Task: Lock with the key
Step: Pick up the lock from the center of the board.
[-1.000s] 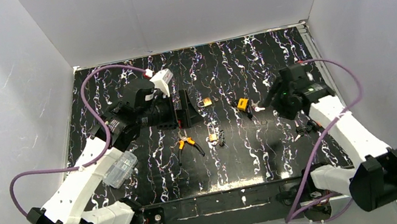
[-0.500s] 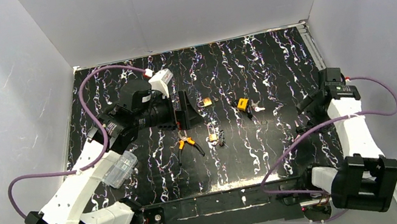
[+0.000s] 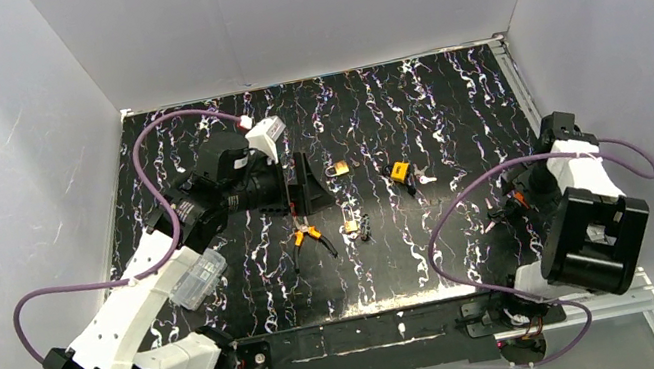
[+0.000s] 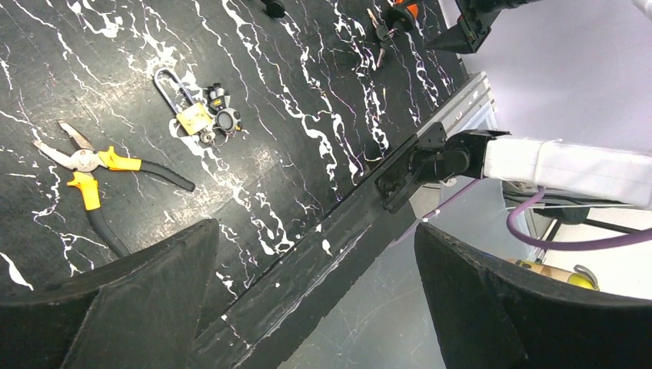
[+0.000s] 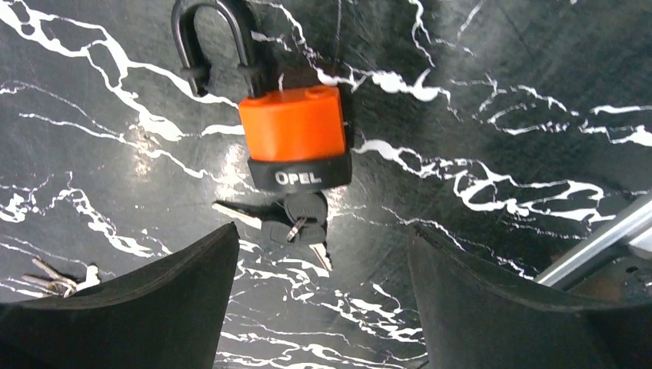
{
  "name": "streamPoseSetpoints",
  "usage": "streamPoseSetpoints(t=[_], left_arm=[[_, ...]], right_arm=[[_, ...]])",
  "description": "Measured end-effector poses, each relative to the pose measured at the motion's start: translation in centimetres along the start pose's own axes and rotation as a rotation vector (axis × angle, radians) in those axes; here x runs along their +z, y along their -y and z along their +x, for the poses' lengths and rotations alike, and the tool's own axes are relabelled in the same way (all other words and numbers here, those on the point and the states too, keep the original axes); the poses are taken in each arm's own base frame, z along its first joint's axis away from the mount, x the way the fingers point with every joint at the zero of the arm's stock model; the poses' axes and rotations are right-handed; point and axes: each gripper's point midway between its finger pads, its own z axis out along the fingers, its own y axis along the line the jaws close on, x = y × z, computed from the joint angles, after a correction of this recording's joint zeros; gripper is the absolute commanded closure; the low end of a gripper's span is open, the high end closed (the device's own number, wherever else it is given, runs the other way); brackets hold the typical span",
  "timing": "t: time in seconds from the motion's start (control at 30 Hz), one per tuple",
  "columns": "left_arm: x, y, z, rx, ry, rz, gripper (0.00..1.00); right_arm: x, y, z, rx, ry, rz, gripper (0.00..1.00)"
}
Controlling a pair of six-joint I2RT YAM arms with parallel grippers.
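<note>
An orange padlock (image 5: 296, 138) marked OPEL, with a black shackle, lies flat on the black marbled table. A bunch of black-headed keys (image 5: 296, 223) lies at its keyhole end. My right gripper (image 5: 319, 307) is open and empty, hovering just above the keys. In the top view it (image 3: 516, 197) is at the table's right edge, over the orange padlock (image 3: 513, 203). My left gripper (image 3: 303, 184) is open and empty at left of centre, raised above the table. In its wrist view the left gripper (image 4: 315, 307) looks over the front edge.
A brass long-shackle padlock (image 3: 350, 221) with keys (image 3: 364, 229) lies mid-table, with orange-handled pliers (image 3: 307, 239) to its left. A small brass padlock (image 3: 339, 169) and a yellow padlock (image 3: 399, 171) lie farther back. A loose key bunch (image 5: 54, 277) lies left of the right gripper.
My right arm has swung back from the yellow padlock to the table's right edge and folded down over the orange padlock. My left arm has barely moved.
</note>
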Motion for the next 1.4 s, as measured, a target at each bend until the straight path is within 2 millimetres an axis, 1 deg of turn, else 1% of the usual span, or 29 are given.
streamPoseSetpoints(t=[0.1,0.2,0.3,0.4,0.47,0.5,0.6,0.77,0.87,0.93,1.0,1.07,1.17,1.27,1.4], left_arm=[[-0.1,-0.3,0.0,0.004,-0.001,-0.004,0.02],[-0.4,-0.3,-0.1,0.012,0.007,0.0,0.02],[-0.7,-0.3,-0.1,0.017,0.008,0.008,0.02],[-0.9,-0.4,0.1,0.022,0.003,0.007,0.02],[-1.0,-0.5,0.2,0.024,-0.001,0.006,0.02],[-1.0,-0.5,0.2,0.024,-0.002,0.006,0.02],[-1.0,-0.4,0.2,0.024,-0.007,0.017,0.02],[-1.1,-0.1,0.4,0.019,-0.019,0.037,0.02],[-1.2,-0.1,0.5,0.015,-0.024,0.039,0.02],[-1.1,0.0,0.4,0.007,-0.029,0.048,0.02],[-0.9,0.2,0.3,-0.005,-0.038,0.059,0.02],[-0.5,0.4,0.2,-0.019,-0.053,0.072,0.02],[0.0,0.7,0.3,-0.039,-0.067,0.099,0.02],[0.3,1.0,0.5,-0.052,-0.074,0.129,0.02],[0.8,1.6,0.0,-0.047,-0.078,0.163,0.03]], right_arm=[[0.9,-0.7,-0.6,-0.037,-0.011,0.001,0.23],[1.8,-1.9,-1.5,-0.079,-0.027,-0.002,0.28],[2.9,-2.5,-2.1,-0.106,-0.036,0.007,0.36],[3.6,-2.5,-2.1,-0.123,-0.044,0.016,0.53],[3.6,-2.5,-2.2,-0.127,-0.04,0.015,0.72],[3.7,-2.5,-2.3,-0.133,-0.038,0.014,0.78],[3.6,-2.5,-2.3,-0.139,-0.034,0.01,0.8],[3.5,-2.8,-1.8,-0.147,-0.031,-0.032,0.98],[3.0,-2.8,-0.8,-0.16,-0.038,-0.061,0.99],[2.1,-3.2,-0.2,-0.182,-0.036,-0.091,0.99],[0.7,-4.0,0.4,-0.217,-0.019,-0.143,0.99],[-1.2,-5.1,1.1,-0.269,0.006,-0.224,0.99],[-4.6,-6.9,2.8,-0.364,0.032,-0.365,0.99],[-7.9,-8.6,5.2,-0.484,0.026,-0.501,0.99],[-13.3,-10.6,9.5,-0.67,-0.018,-0.727,0.99]])
